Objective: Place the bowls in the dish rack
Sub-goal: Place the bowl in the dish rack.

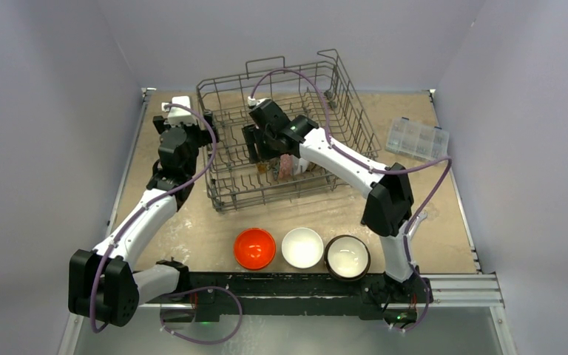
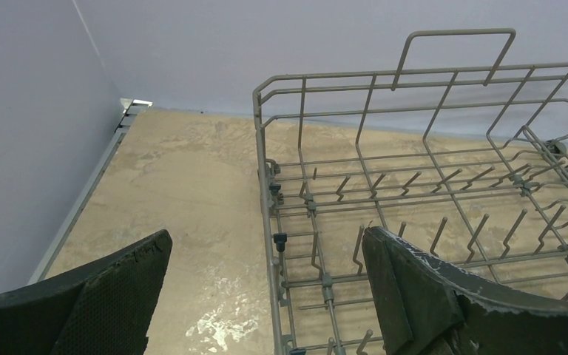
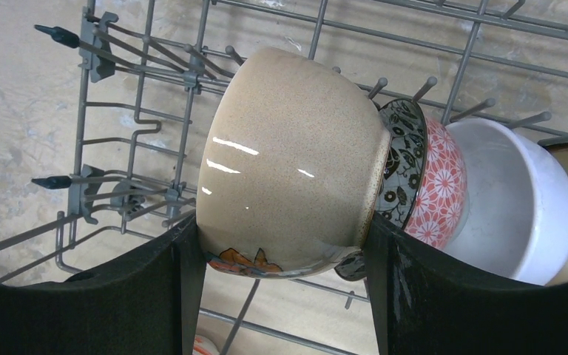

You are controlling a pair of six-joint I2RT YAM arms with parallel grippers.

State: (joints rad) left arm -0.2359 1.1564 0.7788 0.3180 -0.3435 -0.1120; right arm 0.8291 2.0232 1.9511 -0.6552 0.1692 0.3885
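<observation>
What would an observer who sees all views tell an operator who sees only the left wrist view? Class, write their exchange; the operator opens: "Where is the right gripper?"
Observer: The right gripper is shut on a tan bowl, inside the rack.
Operator: Any bowls racked already?
Observer: Yes, a red-patterned bowl and a white bowl stand on edge right beside the tan one.
Operator: What is left on the table?
Observer: Three bowls in a row at its near edge: an orange bowl, a second white bowl, a dark bowl with cream inside.
</observation>
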